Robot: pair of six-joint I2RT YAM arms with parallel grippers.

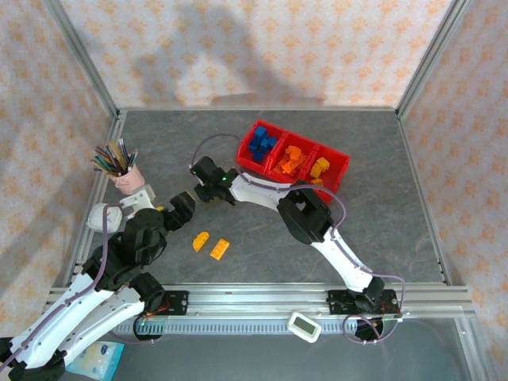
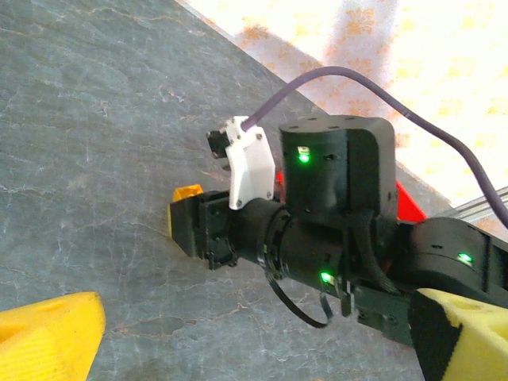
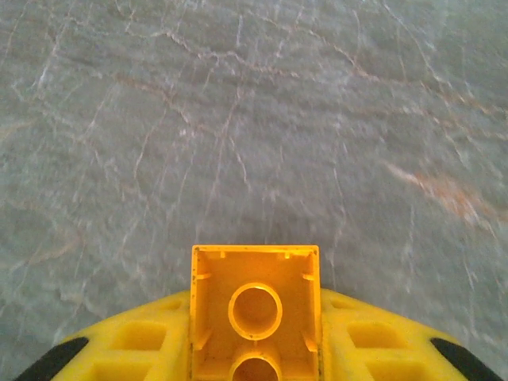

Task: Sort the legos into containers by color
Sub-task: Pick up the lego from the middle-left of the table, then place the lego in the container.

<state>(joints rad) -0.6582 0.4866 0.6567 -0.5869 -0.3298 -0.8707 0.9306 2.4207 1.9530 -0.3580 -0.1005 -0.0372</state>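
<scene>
Left of the red tray [image 1: 339, 171], the right pincer [image 3: 255, 343] clamps a yellow-orange brick [image 3: 255, 309]; left pincer [image 1: 181, 206] stands apart.

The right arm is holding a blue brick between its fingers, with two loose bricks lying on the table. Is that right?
Not quite. The brick in the right gripper is yellow-orange, not blue; the right wrist view shows it. Two loose bricks do lie on the table.
</scene>
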